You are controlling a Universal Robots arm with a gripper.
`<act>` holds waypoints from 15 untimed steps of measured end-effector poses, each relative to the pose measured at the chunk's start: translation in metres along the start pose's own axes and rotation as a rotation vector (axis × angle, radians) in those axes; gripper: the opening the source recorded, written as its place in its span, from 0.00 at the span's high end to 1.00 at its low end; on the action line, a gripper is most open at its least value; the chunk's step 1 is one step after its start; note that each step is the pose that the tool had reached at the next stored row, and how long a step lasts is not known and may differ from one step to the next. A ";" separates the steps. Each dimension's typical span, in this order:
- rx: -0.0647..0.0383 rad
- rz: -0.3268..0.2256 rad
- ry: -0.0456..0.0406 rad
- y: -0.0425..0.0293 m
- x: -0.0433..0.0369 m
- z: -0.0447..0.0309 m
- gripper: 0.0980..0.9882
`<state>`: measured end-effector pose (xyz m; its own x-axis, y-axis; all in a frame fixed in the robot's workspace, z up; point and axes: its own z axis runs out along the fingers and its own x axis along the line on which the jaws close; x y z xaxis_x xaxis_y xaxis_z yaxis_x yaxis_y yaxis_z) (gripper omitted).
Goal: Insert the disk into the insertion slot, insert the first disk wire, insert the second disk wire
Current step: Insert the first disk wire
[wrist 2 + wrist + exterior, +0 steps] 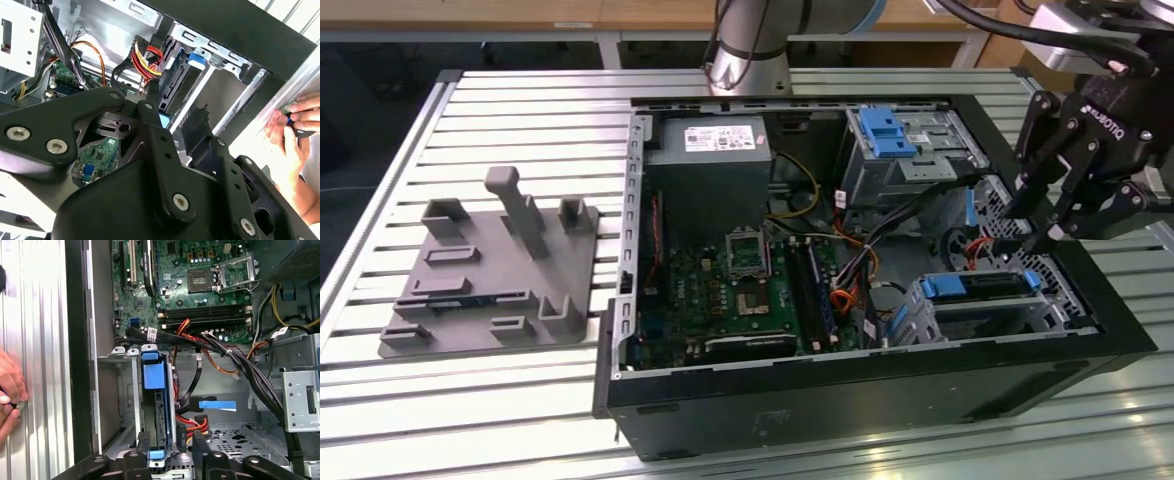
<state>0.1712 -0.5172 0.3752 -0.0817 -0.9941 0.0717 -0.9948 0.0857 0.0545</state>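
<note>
- While edge-on in first wrist view, flat silver hard drive in bright blue plastic carrier (154, 377) sits down inside low silver perforated sheet-metal drive cage (126, 390).
- Exterior view: drive (981, 288) stands on edge in cage (917, 320), in the case corner toward exterior view's right.
- Thin flat red cable (197, 421) loops just beside drive's end. Bundle of orange, yellow and black wires (222, 369) runs close by. Can't tell if any plug is seated.
- Black two-finger gripper (1051, 240) hangs over that end of drive, tips pointing down among the cables.
- First wrist view: gripper (170, 442) has fingers apart, drive's end and red cable btwn them. Second wrist view: gripper (177, 97) likewise spread. Partly open, nothing seen pinched.
- Black open-sided PC case (854, 385) holds all of the above.
- Inside case, away from drive: taller grey metal cage w/ blue bracket (897, 135), green motherboard (747, 290), grey power supply box (707, 150).
- Grey robot arm column (747, 45) stands beyond case's far side.
- Case rests on slatted aluminium table (520, 110).
- Grey plastic fixture w/ upright posts (494, 290) sits on table at exterior view's left, well apart from case.
- Person's hand (292, 135) is just outside case wall, fingertips on a small dark object. Same hand (10, 385) lies over table slats in first wrist view.
</note>
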 end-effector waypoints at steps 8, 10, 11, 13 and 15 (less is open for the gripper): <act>0.003 -0.033 0.0036 -0.0007 -0.0057 0.0092 0.59; 0.003 -0.033 0.0070 -0.0010 -0.0076 0.0118 0.59; 0.003 -0.033 0.0081 -0.0013 -0.0083 0.0132 0.59; 0.003 -0.033 0.0094 -0.0020 -0.0098 0.0155 0.59; 0.003 -0.033 0.0104 -0.0027 -0.0111 0.0171 0.60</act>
<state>0.1738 -0.5075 0.3572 -0.0485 -0.9956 0.0802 -0.9971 0.0529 0.0538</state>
